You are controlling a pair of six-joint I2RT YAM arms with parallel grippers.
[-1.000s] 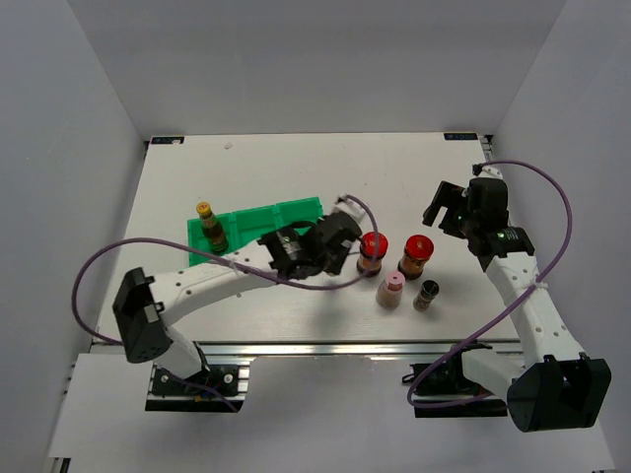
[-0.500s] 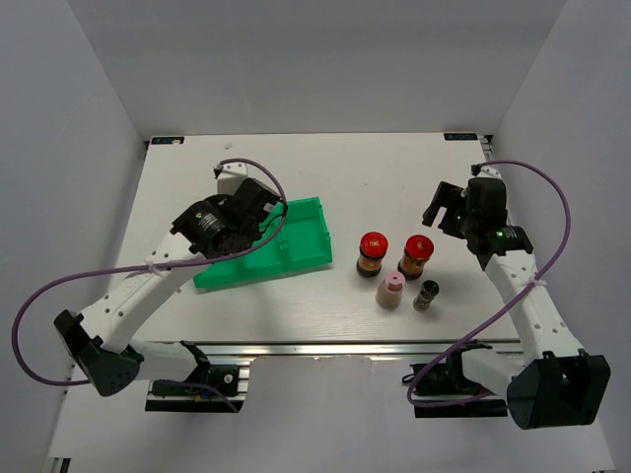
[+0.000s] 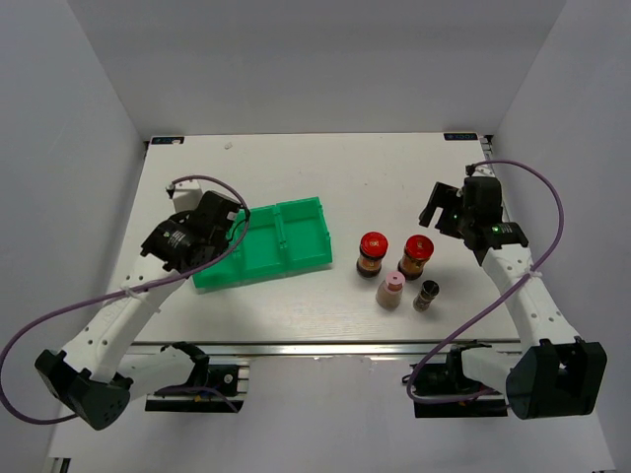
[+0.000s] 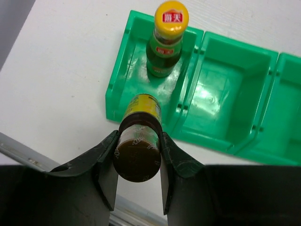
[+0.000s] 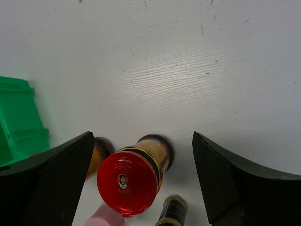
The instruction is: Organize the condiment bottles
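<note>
6 small round condiment bottles total. My L gripper (image 4: 138, 141) clenched on brown bottle (image 4: 137, 157), cap toward cam, at near edge of glossy green plastic tray (image 4: 235, 136). Yellow-cap bottle (image 4: 165, 42) upright in end compartment. My R gripper (image 5: 141, 135) spread wide, empty, above 4 clustered on white bench (image 5: 188, 56): red-cap bottle (image 3: 373, 253) nearer tray, second red-cap bottle (image 5: 127, 181), pink-cap bottle (image 3: 390, 291), black-cap bottle (image 3: 426, 295).

Four bottles (image 3: 373, 251) right of tray (image 3: 301, 229)

The left gripper (image 3: 203, 240), a brown bottle (image 4: 138, 151) pinched in it, has swung away from the red-capped bottles (image 3: 373, 250) to the green tray's (image 3: 296, 260) left end. The right gripper (image 3: 435, 209) has nudged slightly left.
</note>
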